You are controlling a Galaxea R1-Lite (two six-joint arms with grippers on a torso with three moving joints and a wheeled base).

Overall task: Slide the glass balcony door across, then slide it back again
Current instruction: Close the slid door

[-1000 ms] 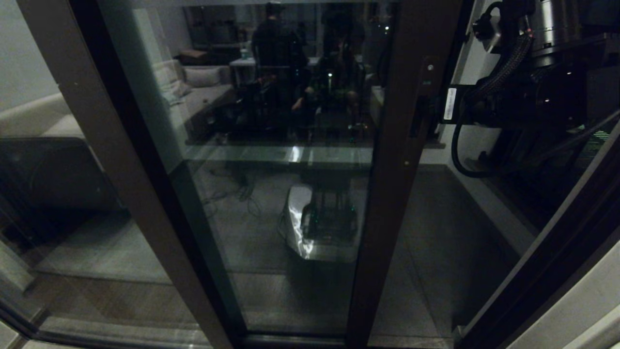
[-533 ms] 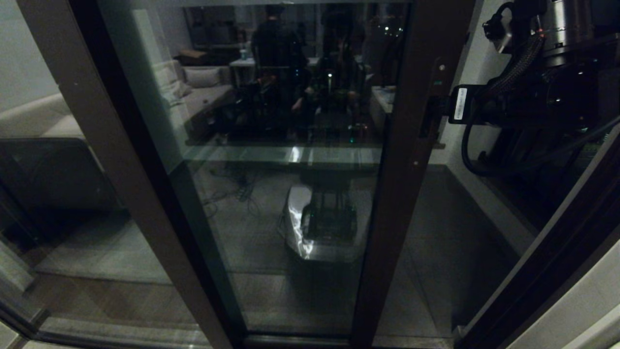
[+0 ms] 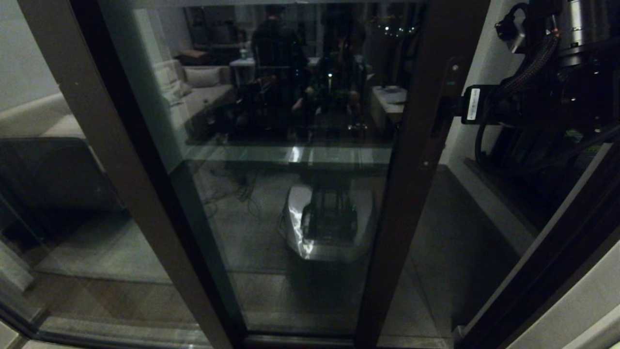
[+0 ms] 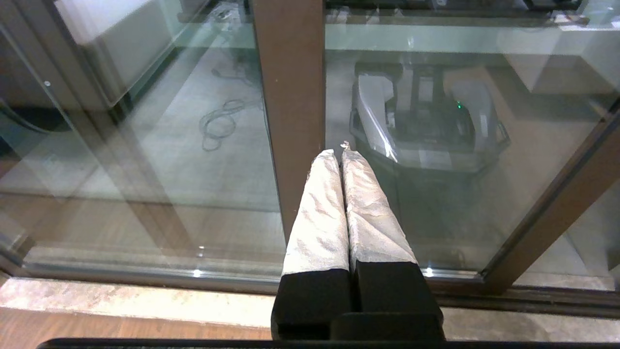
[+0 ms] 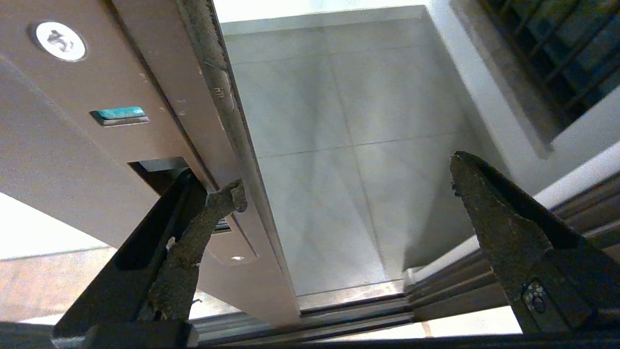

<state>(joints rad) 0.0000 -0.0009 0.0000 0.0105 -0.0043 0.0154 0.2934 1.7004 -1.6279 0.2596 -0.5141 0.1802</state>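
Note:
The glass balcony door [image 3: 416,160] is a tall glass panel in a dark brown frame; its stile crosses the head view right of centre. My right gripper [image 5: 346,179] is open at the stile [image 5: 97,145]. One finger [image 5: 193,232] reaches into the black handle slot [image 5: 155,172], and the other finger hangs free over the balcony floor. In the head view only the right arm [image 3: 533,106] shows, level with the slot [image 3: 438,118]. My left gripper [image 4: 337,152] is shut on nothing, low before the wide fixed post [image 4: 290,97].
A gap showing the tiled balcony floor [image 3: 460,242] lies between the door's stile and the dark jamb [image 3: 547,252] on the right. Black railings [image 5: 547,53] stand beyond. The floor track [image 5: 339,320] runs under the door. The glass reflects the room and the robot's base [image 3: 329,223].
The door's stile and my right arm have moved steadily to the right together, and the gap to the jamb has narrowed. The fixed post has not moved.

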